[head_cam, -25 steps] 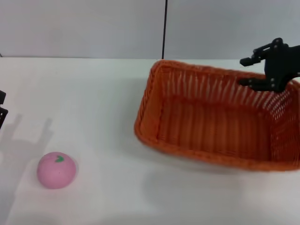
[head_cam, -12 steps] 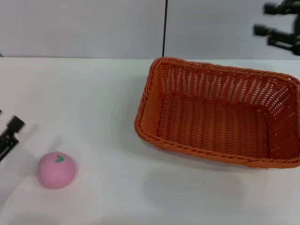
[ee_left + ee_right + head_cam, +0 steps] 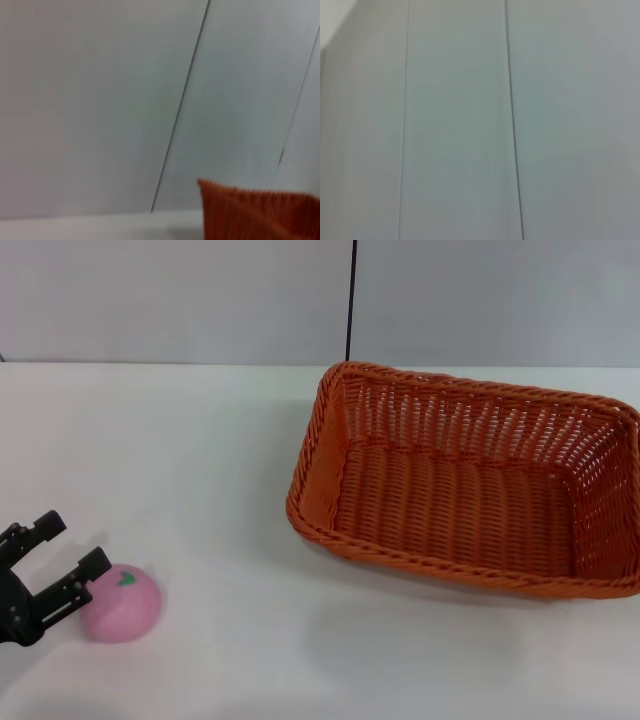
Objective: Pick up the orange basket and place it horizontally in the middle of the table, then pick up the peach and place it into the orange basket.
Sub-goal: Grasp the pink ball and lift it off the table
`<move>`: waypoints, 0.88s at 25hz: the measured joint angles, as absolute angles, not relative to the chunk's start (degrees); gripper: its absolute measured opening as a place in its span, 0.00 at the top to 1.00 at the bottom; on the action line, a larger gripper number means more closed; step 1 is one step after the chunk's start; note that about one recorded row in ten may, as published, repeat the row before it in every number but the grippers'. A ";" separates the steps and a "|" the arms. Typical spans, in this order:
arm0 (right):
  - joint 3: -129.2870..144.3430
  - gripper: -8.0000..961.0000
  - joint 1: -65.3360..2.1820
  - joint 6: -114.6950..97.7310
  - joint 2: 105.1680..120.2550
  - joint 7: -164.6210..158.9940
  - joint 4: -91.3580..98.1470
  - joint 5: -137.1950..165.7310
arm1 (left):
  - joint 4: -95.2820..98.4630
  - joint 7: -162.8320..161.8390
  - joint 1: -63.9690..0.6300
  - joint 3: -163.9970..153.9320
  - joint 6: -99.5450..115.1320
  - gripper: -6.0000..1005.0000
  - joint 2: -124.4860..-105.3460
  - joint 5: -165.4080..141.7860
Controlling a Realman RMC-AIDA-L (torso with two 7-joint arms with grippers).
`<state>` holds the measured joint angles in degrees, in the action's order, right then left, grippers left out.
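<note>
The orange basket (image 3: 465, 490) is set flat at 3 o'clock on the table (image 3: 180, 440); the peach (image 3: 123, 602), at 8 o'clock, is flanked by the spread, empty left pincer (image 3: 55, 552), ungrasped.

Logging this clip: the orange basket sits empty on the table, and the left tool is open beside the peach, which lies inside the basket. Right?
Not quite. The head view shows the peach on the table, well apart from the empty orange basket; the open left tool is beside it.
</note>
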<state>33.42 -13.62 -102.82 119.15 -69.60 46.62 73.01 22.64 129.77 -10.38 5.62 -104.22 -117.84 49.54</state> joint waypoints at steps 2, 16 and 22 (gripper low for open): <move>33.04 0.48 -12.40 -104.86 119.17 -68.45 43.56 71.54 | 23.03 130.16 -10.40 4.18 -102.53 0.19 -117.85 49.55; 32.11 0.48 -9.66 -107.52 119.25 -67.58 35.63 67.86 | 26.50 128.97 -9.96 -9.11 -95.88 0.19 -117.89 49.58; 31.15 0.48 -9.86 -107.58 119.11 -67.15 32.96 67.85 | 26.13 129.40 -9.77 -8.47 -95.10 0.19 -118.10 49.85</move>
